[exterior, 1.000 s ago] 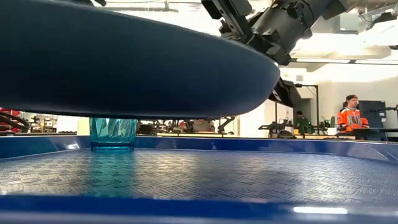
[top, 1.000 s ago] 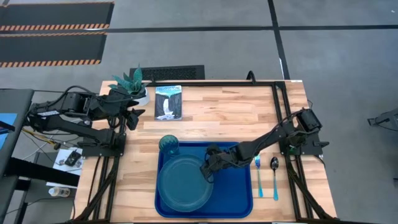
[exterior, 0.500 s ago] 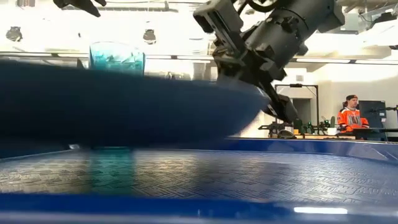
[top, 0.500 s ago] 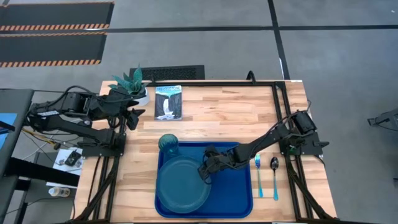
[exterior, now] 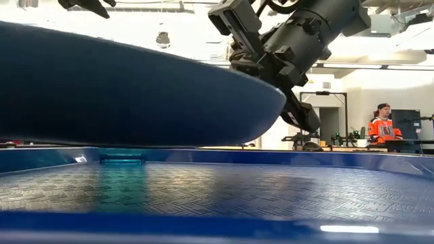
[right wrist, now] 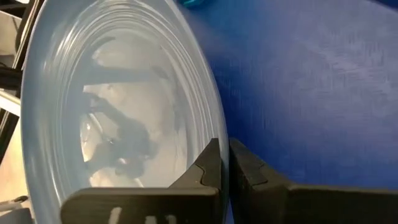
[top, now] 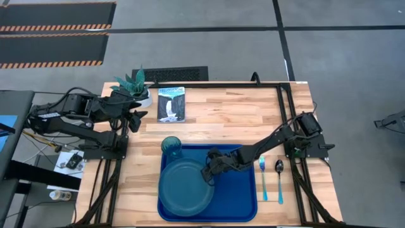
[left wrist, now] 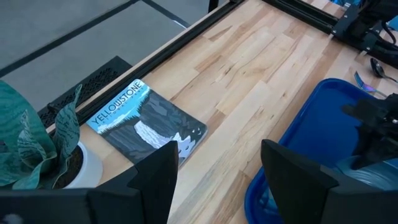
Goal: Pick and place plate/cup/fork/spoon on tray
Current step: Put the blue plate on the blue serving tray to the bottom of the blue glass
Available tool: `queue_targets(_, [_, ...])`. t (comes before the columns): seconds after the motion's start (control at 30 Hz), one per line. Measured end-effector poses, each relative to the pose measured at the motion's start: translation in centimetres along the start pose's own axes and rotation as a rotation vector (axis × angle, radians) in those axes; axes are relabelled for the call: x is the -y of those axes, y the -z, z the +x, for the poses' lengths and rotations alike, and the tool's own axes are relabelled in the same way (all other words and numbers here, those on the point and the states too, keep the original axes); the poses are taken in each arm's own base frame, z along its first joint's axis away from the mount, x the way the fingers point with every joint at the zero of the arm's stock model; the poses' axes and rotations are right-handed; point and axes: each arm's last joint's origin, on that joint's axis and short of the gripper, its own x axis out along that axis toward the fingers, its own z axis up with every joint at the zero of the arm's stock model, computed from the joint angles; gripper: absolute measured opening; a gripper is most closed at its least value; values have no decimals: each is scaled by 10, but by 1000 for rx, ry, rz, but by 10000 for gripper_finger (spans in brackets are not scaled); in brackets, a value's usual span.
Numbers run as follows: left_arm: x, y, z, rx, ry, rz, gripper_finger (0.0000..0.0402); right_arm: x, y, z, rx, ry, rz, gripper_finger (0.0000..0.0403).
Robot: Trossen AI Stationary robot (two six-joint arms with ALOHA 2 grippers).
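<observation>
Right gripper (top: 209, 175) is pinched on the plate (top: 185, 187) rim, plate tilted just above the tray (top: 243, 196). I'd lower it flat before letting go, clear of the cup (top: 171, 147). Left gripper (top: 135, 119) waits, fingers wide, near the counter's far-left corner.

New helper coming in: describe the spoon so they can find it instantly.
Start at the big blue tray at the table's near edge. Just off its right side, two blue-handled utensils lie side by side on the bare wood. The spoon is the outer one, farther from the tray, with a dark oval bowl; the fork beside it ends in tines.
</observation>
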Motion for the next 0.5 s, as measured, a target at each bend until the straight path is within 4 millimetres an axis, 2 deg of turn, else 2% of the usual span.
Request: queue_targets(0.5, [0,0,0,0,-1,0,215,1,-1,0,-17,1,-19,49])
